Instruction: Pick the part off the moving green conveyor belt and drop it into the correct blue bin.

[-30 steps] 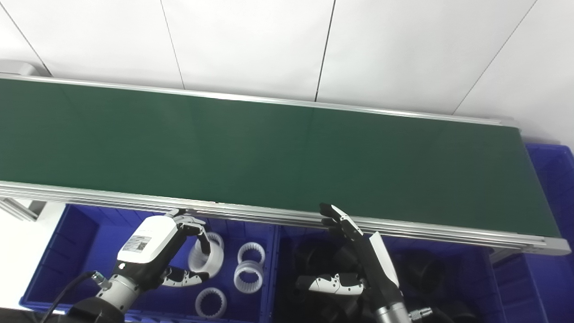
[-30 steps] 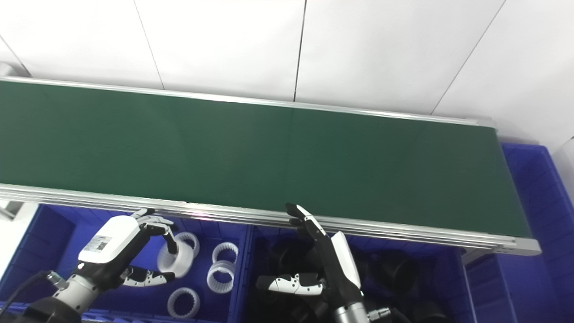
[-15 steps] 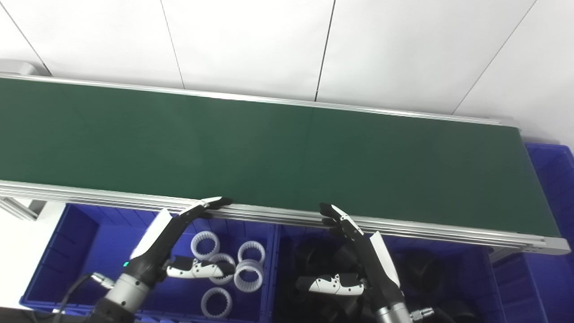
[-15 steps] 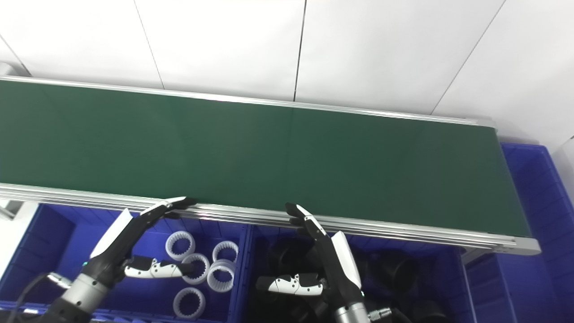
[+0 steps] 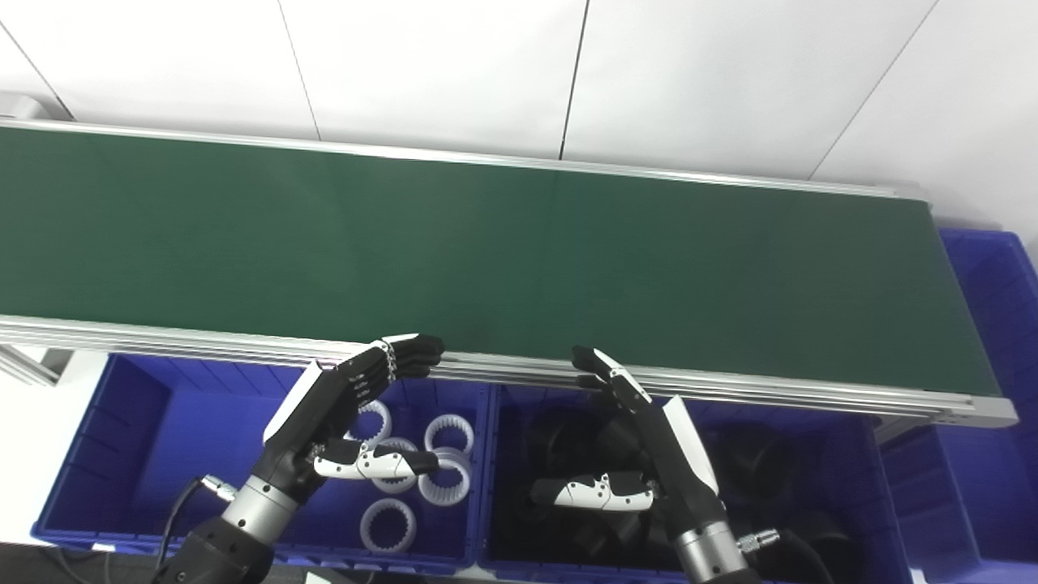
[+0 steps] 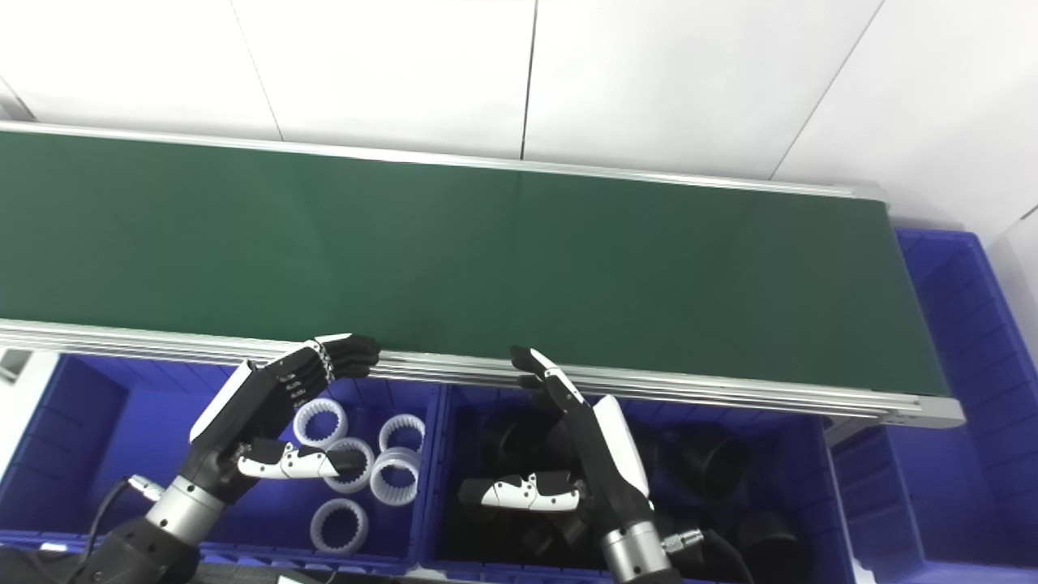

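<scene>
Left hand [image 5: 345,414] open, holding nothing, above left bin [image 5: 122,454]; five white rings [image 5: 389,523] lie inside, fingertips at the belt's near rail [image 5: 203,345]. Right hand [image 5: 641,454] open too, holding nothing, over middle bin [image 5: 859,478] of black parts [image 5: 762,478]. Belt [image 5: 486,251] bare green, no part visible on it. Third bin [image 5: 993,276] at belt's right end.

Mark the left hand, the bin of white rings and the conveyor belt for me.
left hand [image 5: 324,410], left eye view, back of the hand.
bin of white rings [image 5: 138,438], left eye view, bare blue floor at its left.
conveyor belt [image 5: 486,259], left eye view, middle of the green surface.
</scene>
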Available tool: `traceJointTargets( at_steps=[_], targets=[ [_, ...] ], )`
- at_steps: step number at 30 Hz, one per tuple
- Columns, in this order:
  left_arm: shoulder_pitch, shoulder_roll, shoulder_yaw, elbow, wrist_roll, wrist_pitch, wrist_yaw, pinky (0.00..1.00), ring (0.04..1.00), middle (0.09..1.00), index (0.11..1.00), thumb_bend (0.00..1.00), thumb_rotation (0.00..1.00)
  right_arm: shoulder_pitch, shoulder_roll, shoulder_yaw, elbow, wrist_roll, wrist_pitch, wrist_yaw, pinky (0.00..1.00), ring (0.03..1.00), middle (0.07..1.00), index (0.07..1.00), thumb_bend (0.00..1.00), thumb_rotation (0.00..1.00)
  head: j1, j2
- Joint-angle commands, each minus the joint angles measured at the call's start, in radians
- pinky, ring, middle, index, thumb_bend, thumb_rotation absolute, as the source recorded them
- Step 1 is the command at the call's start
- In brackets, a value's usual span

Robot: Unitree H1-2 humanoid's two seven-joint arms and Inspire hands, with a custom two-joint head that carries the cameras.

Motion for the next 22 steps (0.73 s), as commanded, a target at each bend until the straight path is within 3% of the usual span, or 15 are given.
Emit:
traceJointTargets(
  at_steps=[1,14,22],
  targets=[
    [-0.005,0.003,0.009,-0.018,-0.012,-0.039,-0.005,0.8,0.802,0.804,0.776,0.86,0.15,-0.001,0.007,0.006,-0.036,-0.004,0.011,0.002,0.75,0.814,0.859,0.882,0.89,0.29,0.0,-0.001],
    [0.003,-0.018,0.037,-0.004,-0.017,-0.07,-0.001,0.82,0.819,0.818,0.787,0.84,0.13,-0.004,0.01,0.007,-0.036,-0.009,0.018,0.003,0.77,0.823,0.864,0.881,0.89,0.31,0.003,-0.006],
    [-0.002,-0.03,0.051,0.01,-0.05,-0.066,-0.009,0.81,0.803,0.814,0.793,0.83,0.07,-0.008,0.01,0.006,-0.03,-0.013,0.014,0.001,0.76,0.82,0.864,0.882,0.88,0.31,0.007,-0.013]
  ],
)
